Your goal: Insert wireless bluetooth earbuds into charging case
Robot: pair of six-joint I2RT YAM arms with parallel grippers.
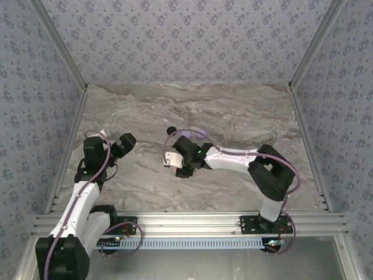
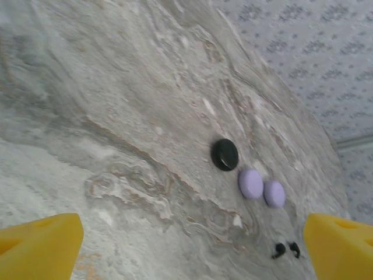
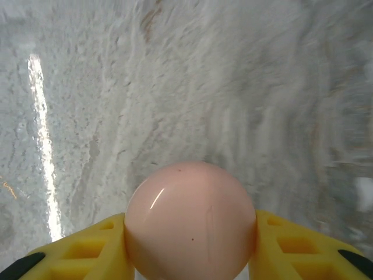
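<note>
A pale pink, glossy round charging case [image 3: 190,219] sits between the yellow fingers [image 3: 93,248] of my right gripper [image 3: 190,236], which is shut on its two sides. From above, this gripper [image 1: 178,164] is at the table's middle, with the pale case [image 1: 171,158] at its tip. Two tiny black wireless bluetooth earbuds [image 2: 279,250] lie close together on the marble in the left wrist view. My left gripper [image 2: 192,245] hangs open above bare marble, well short of them. In the top view it [image 1: 125,143] is at the left of the table.
A black round disc [image 2: 224,154] and two lilac round discs [image 2: 251,184] lie in a row on the marble table [image 2: 116,116], just beyond the black buds. The black disc [image 1: 171,130] lies behind the right gripper. Patterned walls enclose the table on three sides.
</note>
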